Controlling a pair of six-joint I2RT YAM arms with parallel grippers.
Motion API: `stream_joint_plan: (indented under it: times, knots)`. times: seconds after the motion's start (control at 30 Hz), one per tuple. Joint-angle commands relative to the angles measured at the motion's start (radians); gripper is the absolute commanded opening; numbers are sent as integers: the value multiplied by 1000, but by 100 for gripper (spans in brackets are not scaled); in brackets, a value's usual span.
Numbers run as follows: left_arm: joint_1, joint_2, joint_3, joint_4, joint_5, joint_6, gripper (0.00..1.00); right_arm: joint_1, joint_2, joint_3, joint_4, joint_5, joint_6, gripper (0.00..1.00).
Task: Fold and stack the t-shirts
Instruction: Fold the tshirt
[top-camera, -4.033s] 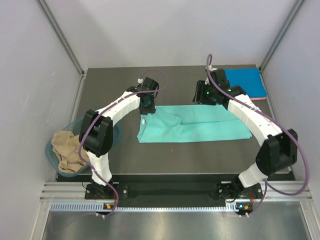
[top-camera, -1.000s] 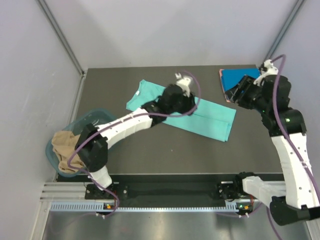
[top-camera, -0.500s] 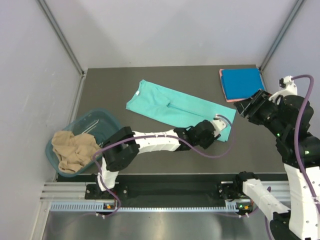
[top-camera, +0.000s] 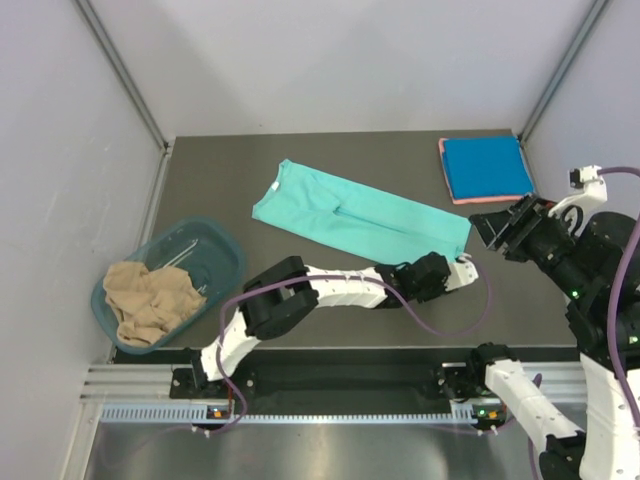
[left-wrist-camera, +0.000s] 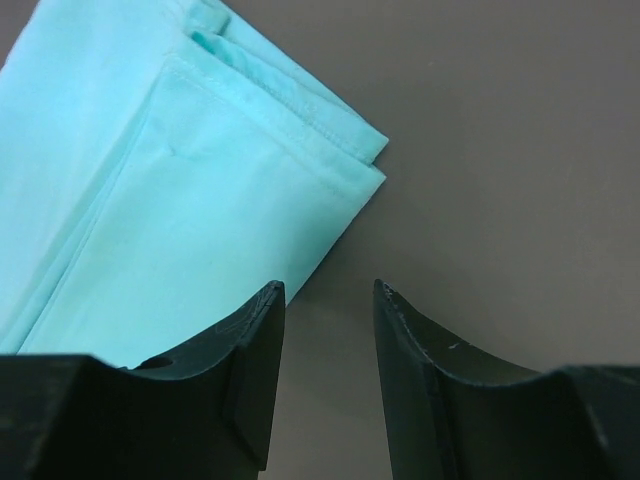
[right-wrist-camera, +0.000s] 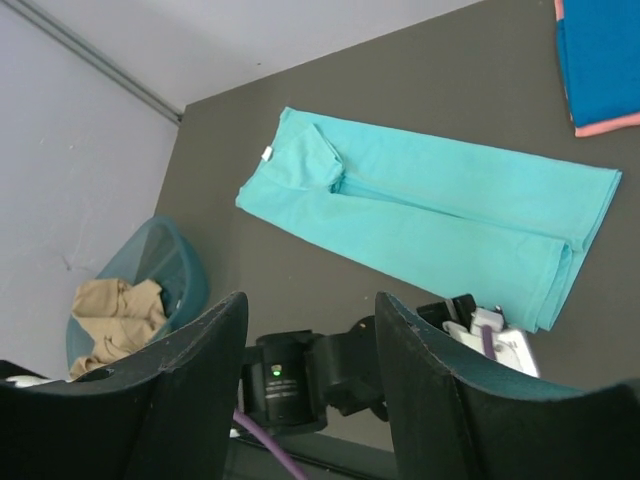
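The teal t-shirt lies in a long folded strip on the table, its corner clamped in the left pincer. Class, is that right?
Not clamped: the left wrist view shows the left pincer open, with only bare table between its fingers, beside a corner of the teal t-shirt. The rest stands.

Dark grey table (top-camera: 300, 160) carrying two shirt piles and a tub.
A teal-green tee (top-camera: 360, 215), folded into a long narrow strip, lies flat across the middle on a slant, its neck end with the white label toward the far left corner and its hem end toward the right edge. In the far right corner a pink tee (top-camera: 495, 199) lies folded, showing only as a thin border under the folded blue tee (top-camera: 487, 167) stacked on it. A translucent teal tub (top-camera: 225, 245) sits at the near left corner, well apart from both.
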Motion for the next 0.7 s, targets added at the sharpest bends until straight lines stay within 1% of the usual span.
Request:
stream_joint_plan:
  times: [0.0, 0.13, 0.3, 0.5, 0.67]
  knots:
    - [-27, 56, 80, 57, -38, 89, 46, -9, -22, 5, 44, -10, -33, 54]
    - [-29, 131, 172, 1, -51, 129, 47, -9, -35, -9, 49, -7, -48, 54]
    - [-32, 163, 197, 7, -56, 141, 47, -7, -52, -51, 64, -12, -50, 54]
    - [-41, 163, 191, 5, -27, 143, 45, -7, -39, -41, 69, -3, -52, 55]
    - [-55, 188, 198, 8, -21, 152, 38, -7, -36, -23, 76, -26, -33, 55]
